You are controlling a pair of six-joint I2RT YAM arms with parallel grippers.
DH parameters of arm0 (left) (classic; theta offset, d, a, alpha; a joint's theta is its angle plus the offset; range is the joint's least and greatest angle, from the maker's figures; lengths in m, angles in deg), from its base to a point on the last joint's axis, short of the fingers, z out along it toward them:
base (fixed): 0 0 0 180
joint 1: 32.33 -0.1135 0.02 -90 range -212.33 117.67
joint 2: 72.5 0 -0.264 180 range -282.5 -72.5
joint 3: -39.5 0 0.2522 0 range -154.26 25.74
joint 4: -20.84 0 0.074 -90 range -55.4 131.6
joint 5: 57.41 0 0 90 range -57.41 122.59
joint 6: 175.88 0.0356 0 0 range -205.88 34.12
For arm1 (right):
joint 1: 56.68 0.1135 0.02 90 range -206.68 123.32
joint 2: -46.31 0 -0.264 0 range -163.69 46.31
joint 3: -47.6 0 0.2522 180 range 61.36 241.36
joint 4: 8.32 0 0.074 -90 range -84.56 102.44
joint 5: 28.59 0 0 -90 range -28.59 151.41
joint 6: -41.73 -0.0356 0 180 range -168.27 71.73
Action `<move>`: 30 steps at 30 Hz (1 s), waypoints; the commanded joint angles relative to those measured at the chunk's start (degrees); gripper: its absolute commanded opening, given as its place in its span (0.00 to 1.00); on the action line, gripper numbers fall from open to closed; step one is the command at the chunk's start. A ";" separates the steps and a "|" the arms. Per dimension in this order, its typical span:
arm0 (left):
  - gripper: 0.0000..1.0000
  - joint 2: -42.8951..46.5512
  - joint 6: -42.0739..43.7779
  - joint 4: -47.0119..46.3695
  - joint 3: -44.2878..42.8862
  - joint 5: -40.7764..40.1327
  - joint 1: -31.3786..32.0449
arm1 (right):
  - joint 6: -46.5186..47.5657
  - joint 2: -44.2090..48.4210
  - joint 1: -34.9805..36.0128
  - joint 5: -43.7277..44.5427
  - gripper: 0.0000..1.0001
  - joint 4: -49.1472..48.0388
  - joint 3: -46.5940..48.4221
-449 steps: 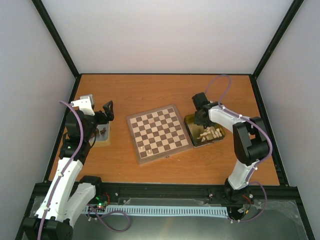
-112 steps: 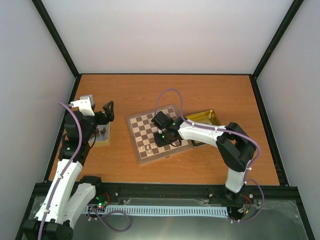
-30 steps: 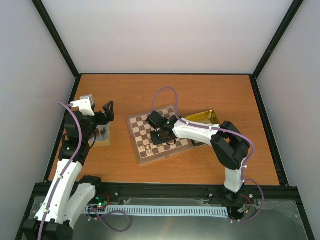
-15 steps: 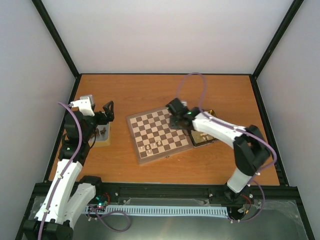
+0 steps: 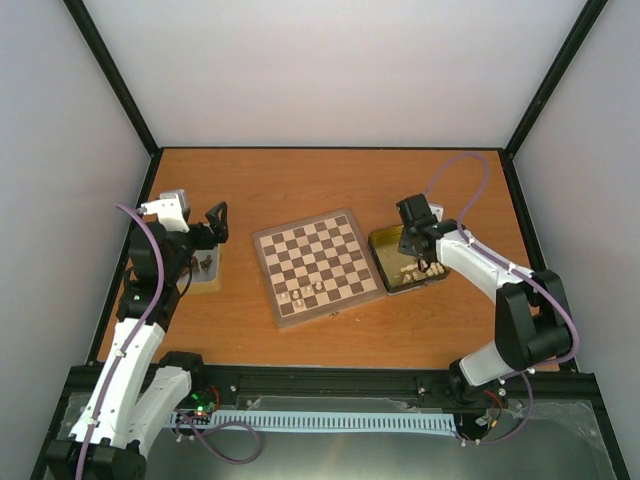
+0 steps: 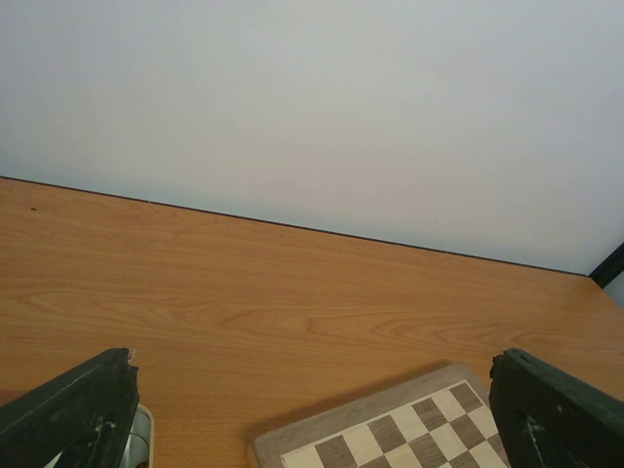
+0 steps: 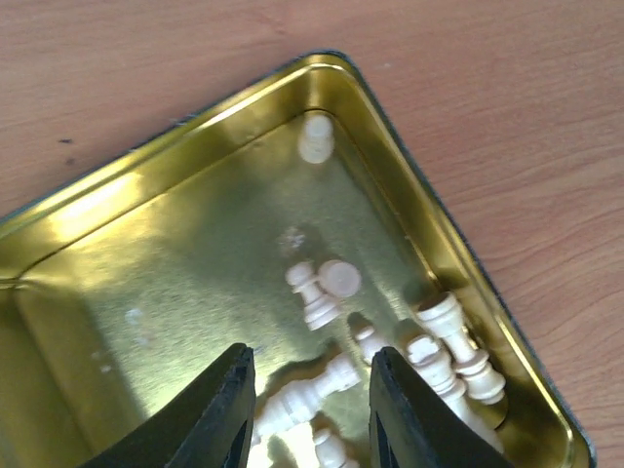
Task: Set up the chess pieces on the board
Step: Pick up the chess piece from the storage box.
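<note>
Status at that moment:

- The board (image 5: pixel 318 262) sat mid-table (image 5: pixel 330 180), slightly rotated.
- A few cream chessmen (image 5: pixel 303 295) stood on the board, in the rows by its near edge. The other squares were bare.
- The gold tin (image 5: pixel 385 245) touched or nearly touched the board's right edge, and most of the cream pieces (image 7: pixel 429 351) lay heaped in its corner away from the board. One lone cream piece (image 7: pixel 315 138) sat apart from the heap, against the tin's wall. Several pieces lay on their sides.
- The right gripper (image 5: pixel 413 236) was right of the board, over the tin. Its jaws were partly spread and nothing was pinched. The wrist view showed the heap through the gap between the fingers (image 7: pixel 219 409).
- The left gripper (image 5: pixel 216 222) was left of the board, above the silver tray (image 5: pixel 212 285) that held the dark chessmen (image 5: pixel 205 263). Its jaws were spread wide and empty, and the wrist view showed the board's far edge between the fingers (image 6: pixel 78 409).
- Neither arm touched the board.
</note>
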 commanded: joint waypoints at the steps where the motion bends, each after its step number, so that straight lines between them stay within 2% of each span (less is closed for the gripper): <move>1: 1.00 0.47 -0.64 -1.17 -1.34 0.20 0.19 | 1.56 -1.51 -3.45 0.44 0.34 -4.34 -1.67; 7: 1.00 0.56 -0.64 -1.15 -1.34 0.12 0.19 | 3.35 -6.47 -6.59 -4.53 0.33 -7.49 -1.00; 14: 1.00 0.71 -0.64 -1.03 -1.34 -0.06 0.19 | 5.46 -11.39 -7.61 -5.39 0.30 -8.02 1.84; 24: 1.00 0.52 -0.64 -0.98 -1.38 0.02 0.19 | 7.06 -11.83 -7.84 -4.83 0.10 -8.04 1.60; 30: 1.00 0.39 -0.64 -1.00 -1.32 0.16 0.19 | 7.77 -8.68 -7.85 -4.39 0.08 -7.63 1.23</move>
